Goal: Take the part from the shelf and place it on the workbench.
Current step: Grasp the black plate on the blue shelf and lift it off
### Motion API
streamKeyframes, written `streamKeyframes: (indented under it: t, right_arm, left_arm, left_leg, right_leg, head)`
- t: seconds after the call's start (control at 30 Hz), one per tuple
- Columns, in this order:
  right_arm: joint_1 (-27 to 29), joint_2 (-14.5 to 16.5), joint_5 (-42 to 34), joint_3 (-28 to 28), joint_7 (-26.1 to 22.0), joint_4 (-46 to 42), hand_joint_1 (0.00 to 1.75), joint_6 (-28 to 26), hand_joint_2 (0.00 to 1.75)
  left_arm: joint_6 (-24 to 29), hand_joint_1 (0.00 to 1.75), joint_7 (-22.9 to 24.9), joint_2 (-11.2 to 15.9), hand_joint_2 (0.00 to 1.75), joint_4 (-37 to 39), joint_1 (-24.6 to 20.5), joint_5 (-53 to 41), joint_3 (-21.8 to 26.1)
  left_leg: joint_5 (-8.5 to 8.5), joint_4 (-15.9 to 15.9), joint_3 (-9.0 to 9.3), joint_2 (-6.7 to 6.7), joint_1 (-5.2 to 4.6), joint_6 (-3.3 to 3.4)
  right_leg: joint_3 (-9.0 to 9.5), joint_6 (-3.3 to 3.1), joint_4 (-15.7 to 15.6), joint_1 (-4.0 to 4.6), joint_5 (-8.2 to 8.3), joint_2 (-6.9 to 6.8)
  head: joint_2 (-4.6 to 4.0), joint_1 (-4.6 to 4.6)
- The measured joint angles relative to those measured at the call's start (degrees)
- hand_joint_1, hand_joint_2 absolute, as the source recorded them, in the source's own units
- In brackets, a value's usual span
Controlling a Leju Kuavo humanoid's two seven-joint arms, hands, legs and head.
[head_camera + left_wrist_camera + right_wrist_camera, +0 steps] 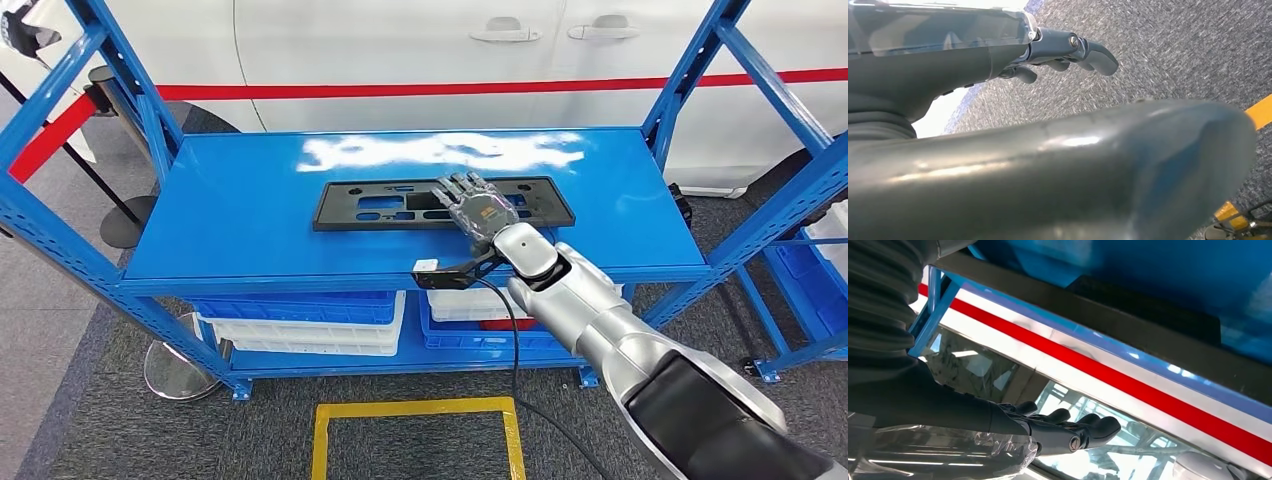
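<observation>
Black plastic panel (443, 203) lies flat mid-shelf (230, 215) with the right hand (475, 208) spread flat over it, holding nothing, the left hand (1068, 52) hangs empty over carpet, while right wrist view shows extended fingers (1083, 427), so it might just slide.
</observation>
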Motion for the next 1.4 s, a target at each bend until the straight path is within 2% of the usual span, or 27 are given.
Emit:
streamKeyframes:
  t: [0.37,0.67,0.77,0.87,0.9,0.93,1.0,1.03,1.07,1.1,1.13,1.17,1.2,1.23,1.33,1.4]
  right_arm:
    - [0.65,0.97,3.22,0.99,2.35,1.11,0.00,0.68,1.75]
    - [1.01,3.24,3.76,2.40,0.95,2.34,0.00,0.61,1.75]
    - [1.08,3.37,3.89,2.69,0.79,2.57,0.00,0.50,1.75]
    - [1.06,3.43,3.93,2.82,0.78,2.71,0.00,0.23,1.75]
    - [1.01,3.41,3.93,2.84,0.81,2.78,0.00,0.11,1.75]
    - [1.03,3.38,3.93,2.86,0.84,2.87,0.00,0.02,1.75]
    - [1.41,3.22,3.93,2.95,0.89,3.08,0.00,-0.07,1.75]
    - [1.77,3.11,3.94,3.02,0.91,3.22,0.00,-0.07,1.75]
    - [2.04,3.00,3.97,3.09,0.95,3.34,0.00,-0.07,1.75]
    - [2.18,2.94,3.99,3.14,1.01,3.43,0.00,-0.07,1.75]
    - [2.19,2.89,4.03,3.18,1.12,3.49,0.00,-0.07,1.75]
    - [2.14,2.81,4.07,3.19,1.24,3.53,0.00,-0.05,1.75]
    - [2.12,2.73,4.12,3.20,1.38,3.55,0.00,-0.04,1.75]
    - [2.11,2.66,4.15,3.21,1.50,3.55,0.00,-0.03,1.75]
    - [1.83,2.63,4.21,3.21,1.66,3.40,0.00,0.05,1.75]
    - [1.57,2.62,4.20,3.15,1.68,3.22,0.00,0.17,1.75]
  left_arm:
    - [0.33,0.00,-0.46,0.00,0.00,0.00,-0.17,0.08,-0.81]
    - [-1.17,0.00,-2.53,0.00,0.00,-0.51,-0.34,1.28,-1.37]
    - [-1.56,0.00,-2.75,0.09,0.00,-0.63,-0.31,1.96,-1.37]
    - [-1.76,0.00,-2.89,0.15,0.00,-0.93,-0.12,2.28,-1.37]
    - [-1.80,0.00,-2.92,0.16,0.00,-0.98,-0.08,2.30,-1.37]
    - [-1.83,0.00,-2.94,0.16,0.00,-0.98,-0.05,2.31,-1.37]
    - [-1.85,0.00,-2.94,0.17,0.00,-0.98,-0.07,2.31,-1.36]
    - [-1.86,0.00,-2.94,0.17,0.00,-0.98,-0.02,2.31,-1.36]
    - [-1.86,0.00,-2.94,0.17,0.00,-0.99,0.07,2.31,-1.36]
    - [-1.86,0.00,-2.94,0.17,0.00,-0.99,0.17,2.31,-1.36]
    - [-1.85,0.00,-2.94,0.17,0.00,-1.00,0.25,2.31,-1.36]
    - [-1.84,0.00,-2.95,0.18,0.00,-1.01,0.29,2.31,-1.36]
    - [-1.82,0.00,-2.95,0.20,0.00,-1.01,0.24,2.31,-1.36]
    - [-1.80,0.00,-2.97,0.21,0.00,-1.01,0.19,2.31,-1.37]
    - [-1.77,0.00,-3.03,0.24,0.00,-1.01,0.03,2.31,-1.37]
    - [-1.77,0.00,-3.06,0.22,0.00,-1.01,-0.02,2.32,-1.37]
  left_leg:
    - [-0.01,-0.01,0.00,0.00,0.00,-0.01]
    - [-0.01,0.00,0.01,0.00,0.01,-0.01]
    - [-0.51,0.07,0.04,-0.04,-0.35,0.54]
    - [-0.54,-1.59,1.65,0.00,0.08,1.33]
    - [-0.44,-2.12,2.32,0.05,0.24,1.50]
    - [-0.58,-2.30,2.77,0.10,0.18,1.62]
    - [-0.99,-2.30,3.27,0.12,0.18,1.72]
    - [-1.28,-2.15,3.45,0.04,0.21,1.61]
    - [-1.65,-1.88,3.64,-0.05,0.28,1.41]
    - [-2.10,-1.50,3.86,-0.13,0.37,1.16]
    - [-2.73,-0.94,4.08,-0.18,0.47,0.81]
    - [-3.32,-0.43,4.22,-0.19,0.52,0.47]
    - [-3.94,0.10,4.29,-0.21,0.46,0.06]
    - [-4.45,0.46,4.38,-0.23,0.38,-0.36]
    - [-5.23,0.35,5.06,-0.23,0.41,-1.44]
    - [-6.22,2.07,4.83,0.20,0.56,-2.03]
  right_leg:
    - [0.00,-0.01,0.00,0.01,0.00,0.01]
    - [0.02,-0.06,0.00,0.00,-0.04,-0.01]
    - [0.21,0.40,-0.44,-0.33,-0.09,-0.02]
    - [0.55,1.03,0.39,-0.39,-0.70,-0.16]
    - [-0.50,1.05,2.79,-0.39,-1.78,-0.23]
    - [-2.33,1.02,6.25,-0.47,-3.29,-0.30]
    - [-7.26,0.98,14.15,-0.53,-6.35,-0.31]
    - [-8.97,1.00,16.18,-0.60,-6.42,-0.31]
    - [-9.68,1.04,16.09,-0.67,-5.23,-0.32]
    - [-9.42,1.08,14.21,-0.75,-3.16,-0.33]
    - [-8.15,1.16,10.34,-0.91,-0.32,-0.34]
    - [-6.75,1.20,6.75,-1.02,1.71,-0.34]
    - [-5.66,1.02,4.12,-1.05,2.86,-0.24]
    - [-4.95,0.72,2.49,-1.00,3.28,-0.14]
    - [-4.30,-0.69,2.34,-0.56,2.32,0.06]
    - [-3.35,-1.58,2.12,-0.61,1.89,-0.06]
  head:
    - [0.00,0.00]
    - [0.00,0.00]
    - [0.00,-0.03]
    - [0.00,0.08]
    - [0.00,0.16]
    - [0.00,0.23]
    - [0.00,0.24]
    - [0.00,0.26]
    - [0.00,0.26]
    - [0.00,0.27]
    - [0.00,0.28]
    - [0.00,0.29]
    - [0.00,0.28]
    - [0.00,0.24]
    - [0.00,0.09]
    - [0.00,0.03]
